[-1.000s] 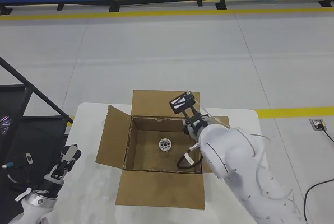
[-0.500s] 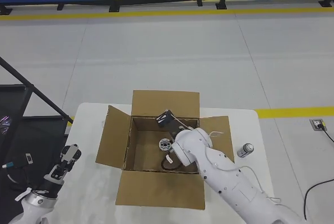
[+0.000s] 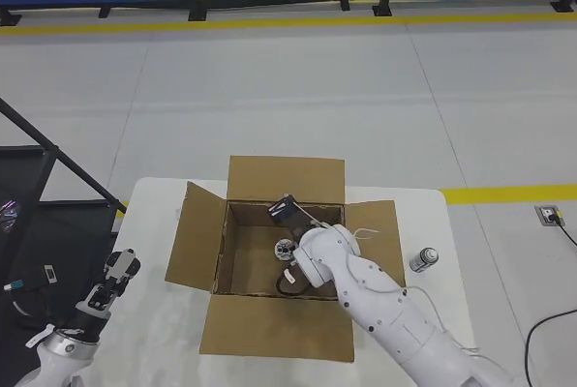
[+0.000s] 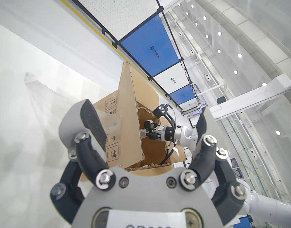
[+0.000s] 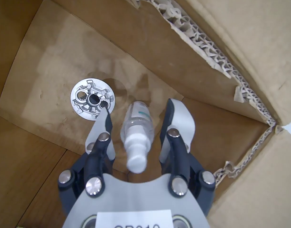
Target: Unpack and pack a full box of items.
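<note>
The small clear bottle (image 5: 137, 124) with a white spray top stands between the two fingers of the right claw (image 5: 138, 107), its top toward the claw's palm and its base on the floor of the box (image 5: 53, 48). The claw is spread wider than the bottle, with a gap on each side, opening after letting go of it. Just off one fingertip the metal disc (image 5: 92, 99) lies flat on the cardboard; the fingertip overlaps its rim in the wrist view, and I cannot tell whether they touch. Outside the box wall, well apart from this claw, a can (image 3: 423, 258) stands on the table (image 3: 158, 223).

Over the last second the right arm has swung from the can's side of the box across and down into it, which uncovers the can. In the final half second it eases only slightly farther. The disc has not shifted. The left claw (image 4: 145, 110) has stayed put, fully open and empty, with a box flap ahead of it.

My reading: the claw has just set the bottle down in the box beside the disc, so opening clear and drawing back out looks like the next step
</note>
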